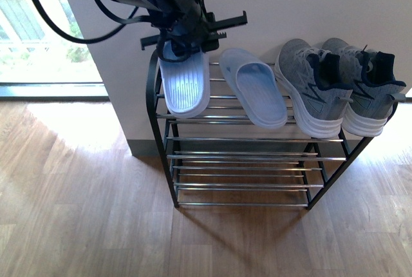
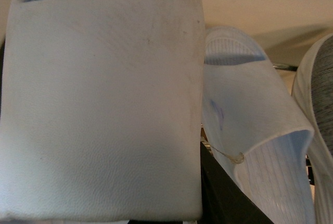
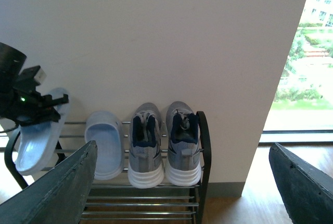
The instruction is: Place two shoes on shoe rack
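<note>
1. Now, L end effector [image 1: 187,42] is clamped on the strap of the left slide [image 1: 185,82], which lies on the shoe rack [image 1: 162,136] top tier at its left end, heel toward the camera.
2. Second slide [image 1: 254,93] sits just beside it; grey sneakers [image 1: 338,87] at the right end.
3. R end effector [image 3: 182,193] held back from the rack, jaws spread wide, nothing between them.
</note>
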`<state>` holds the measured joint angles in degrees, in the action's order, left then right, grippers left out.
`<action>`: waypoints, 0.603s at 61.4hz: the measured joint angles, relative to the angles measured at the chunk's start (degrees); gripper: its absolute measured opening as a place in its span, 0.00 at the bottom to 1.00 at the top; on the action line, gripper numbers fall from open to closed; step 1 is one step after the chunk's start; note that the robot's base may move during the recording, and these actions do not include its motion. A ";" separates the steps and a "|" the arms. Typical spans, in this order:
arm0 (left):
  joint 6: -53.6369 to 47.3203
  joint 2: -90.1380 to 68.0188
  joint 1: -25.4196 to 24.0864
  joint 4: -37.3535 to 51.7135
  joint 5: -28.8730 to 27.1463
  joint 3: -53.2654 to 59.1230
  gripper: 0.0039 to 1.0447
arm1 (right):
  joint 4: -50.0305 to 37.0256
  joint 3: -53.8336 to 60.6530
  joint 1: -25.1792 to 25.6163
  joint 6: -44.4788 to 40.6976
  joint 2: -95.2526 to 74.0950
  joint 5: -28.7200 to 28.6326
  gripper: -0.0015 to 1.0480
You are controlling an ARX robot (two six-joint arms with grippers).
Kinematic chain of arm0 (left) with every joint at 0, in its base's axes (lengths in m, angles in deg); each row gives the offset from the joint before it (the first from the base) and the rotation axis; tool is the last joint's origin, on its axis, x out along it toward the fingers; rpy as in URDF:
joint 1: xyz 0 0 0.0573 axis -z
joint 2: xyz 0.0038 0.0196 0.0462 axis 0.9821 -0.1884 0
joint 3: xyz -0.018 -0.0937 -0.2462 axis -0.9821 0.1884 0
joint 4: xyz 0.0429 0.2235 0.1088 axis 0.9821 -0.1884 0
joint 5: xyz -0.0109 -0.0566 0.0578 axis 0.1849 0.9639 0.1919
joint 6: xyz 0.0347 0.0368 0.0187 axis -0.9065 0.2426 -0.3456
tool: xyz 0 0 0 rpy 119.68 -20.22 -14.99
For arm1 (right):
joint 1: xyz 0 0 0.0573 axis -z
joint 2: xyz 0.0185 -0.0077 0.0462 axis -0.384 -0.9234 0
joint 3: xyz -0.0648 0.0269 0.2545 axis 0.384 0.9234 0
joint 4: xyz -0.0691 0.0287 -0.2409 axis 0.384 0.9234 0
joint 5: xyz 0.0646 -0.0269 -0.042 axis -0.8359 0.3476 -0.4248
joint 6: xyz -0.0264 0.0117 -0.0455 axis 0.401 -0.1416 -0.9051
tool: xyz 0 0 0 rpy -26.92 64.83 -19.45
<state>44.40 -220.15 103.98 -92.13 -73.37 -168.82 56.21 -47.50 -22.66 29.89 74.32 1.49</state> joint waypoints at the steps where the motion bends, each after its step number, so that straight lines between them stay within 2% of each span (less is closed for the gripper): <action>1: 0.04 -0.57 0.02 -0.33 0.22 -0.68 0.02 | 0.02 0.00 0.00 0.00 0.00 -0.02 0.91; 11: 0.39 -7.15 0.33 -4.68 1.11 -8.81 0.02 | 0.00 0.00 0.00 0.00 0.00 0.00 0.91; 23: 0.35 -10.67 0.31 -7.65 0.74 -12.85 0.02 | 0.00 0.00 0.00 0.00 0.00 0.00 0.91; 37: -0.52 -10.10 0.15 -7.61 -2.29 -10.91 0.36 | 0.02 0.00 0.00 0.00 0.00 -0.02 0.91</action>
<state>43.88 -230.25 104.14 -99.73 -75.67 -179.73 56.23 -47.50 -22.66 29.89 74.32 1.47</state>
